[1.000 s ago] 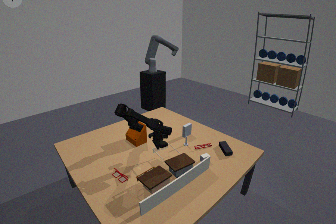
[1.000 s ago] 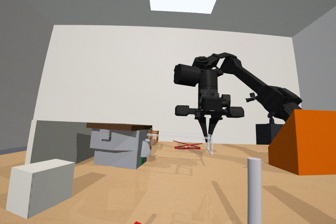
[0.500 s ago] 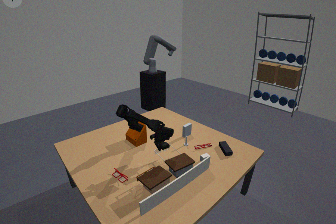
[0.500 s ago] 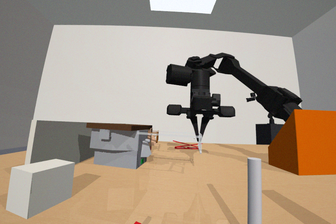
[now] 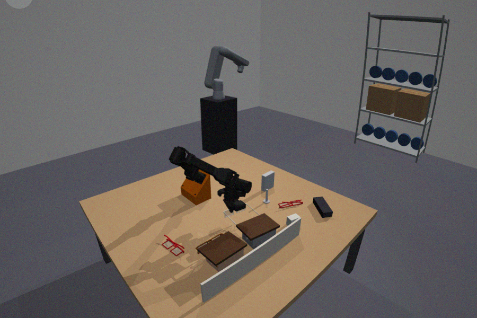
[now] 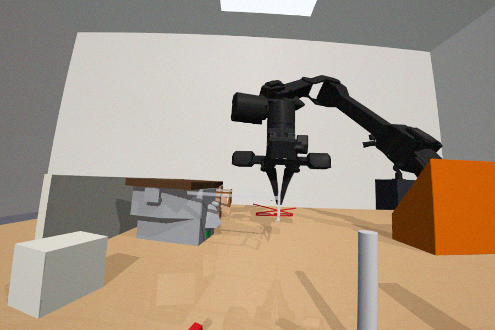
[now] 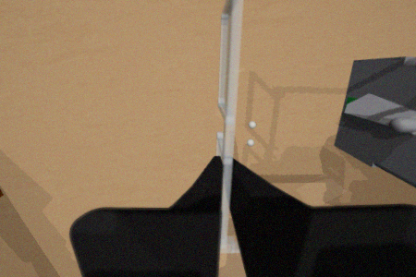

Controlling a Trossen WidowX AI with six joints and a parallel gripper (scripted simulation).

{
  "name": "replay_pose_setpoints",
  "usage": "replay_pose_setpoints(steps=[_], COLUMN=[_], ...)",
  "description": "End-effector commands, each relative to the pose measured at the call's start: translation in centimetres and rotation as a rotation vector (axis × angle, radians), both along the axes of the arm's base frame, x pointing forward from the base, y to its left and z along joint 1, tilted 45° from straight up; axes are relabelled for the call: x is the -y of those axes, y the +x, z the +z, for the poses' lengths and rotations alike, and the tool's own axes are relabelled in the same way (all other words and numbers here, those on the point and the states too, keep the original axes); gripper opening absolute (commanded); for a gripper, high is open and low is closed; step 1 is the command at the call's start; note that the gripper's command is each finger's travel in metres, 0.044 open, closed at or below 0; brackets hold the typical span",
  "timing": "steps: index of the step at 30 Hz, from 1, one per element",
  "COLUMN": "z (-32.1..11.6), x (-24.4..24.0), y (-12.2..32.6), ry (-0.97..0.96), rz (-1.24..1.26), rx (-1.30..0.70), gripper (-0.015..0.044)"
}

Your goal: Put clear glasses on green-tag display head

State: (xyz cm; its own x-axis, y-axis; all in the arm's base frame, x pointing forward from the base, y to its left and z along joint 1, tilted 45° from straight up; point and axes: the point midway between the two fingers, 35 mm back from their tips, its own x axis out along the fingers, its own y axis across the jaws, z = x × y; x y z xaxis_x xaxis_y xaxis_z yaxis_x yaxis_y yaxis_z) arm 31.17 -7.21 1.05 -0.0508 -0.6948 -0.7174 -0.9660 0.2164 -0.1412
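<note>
The clear glasses [image 5: 227, 214] [image 6: 278, 215] [image 7: 235, 57] hang level in the air, front frame upright. My gripper [image 5: 232, 210] [image 6: 279, 203] [image 7: 221, 162] points down, shut on the top bar of that frame, off-centre beside the bridge. The open temples point at the grey display head [image 5: 252, 238] [image 6: 168, 208] [image 7: 353, 138]; their tips overlap its front part in view, and the frame stands well off the nose. That head has a brown flat top [image 5: 257, 226] and a green tag [image 6: 207, 234] [image 7: 350, 101]. Contact between temples and head cannot be told.
The other head [image 5: 222, 248] wears brown glasses beside the grey one. A low pale wall [image 5: 250, 259] runs behind both. A white block [image 5: 292, 219] [image 6: 60, 272], a small post [image 5: 266, 196] [image 6: 367, 278], a mirror [image 5: 267, 181], red glasses [image 5: 290, 203] and a black case [image 5: 322, 206] stand around.
</note>
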Motion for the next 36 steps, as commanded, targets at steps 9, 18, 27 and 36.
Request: replay_pose_setpoints(steps=[9, 18, 27, 36], z=[0.0, 0.2, 0.4, 0.6], x=[0.5, 0.8, 1.1, 1.4], y=[1.6, 2.9, 4.2, 5.5], ry=[-0.007, -0.007, -0.008, -0.008], rz=[0.003, 0.004, 0.004, 0.004], rx=[-0.009, -0.008, -0.008, -0.007], gripper=[0.0000, 0.0000, 0.0000, 0.0000])
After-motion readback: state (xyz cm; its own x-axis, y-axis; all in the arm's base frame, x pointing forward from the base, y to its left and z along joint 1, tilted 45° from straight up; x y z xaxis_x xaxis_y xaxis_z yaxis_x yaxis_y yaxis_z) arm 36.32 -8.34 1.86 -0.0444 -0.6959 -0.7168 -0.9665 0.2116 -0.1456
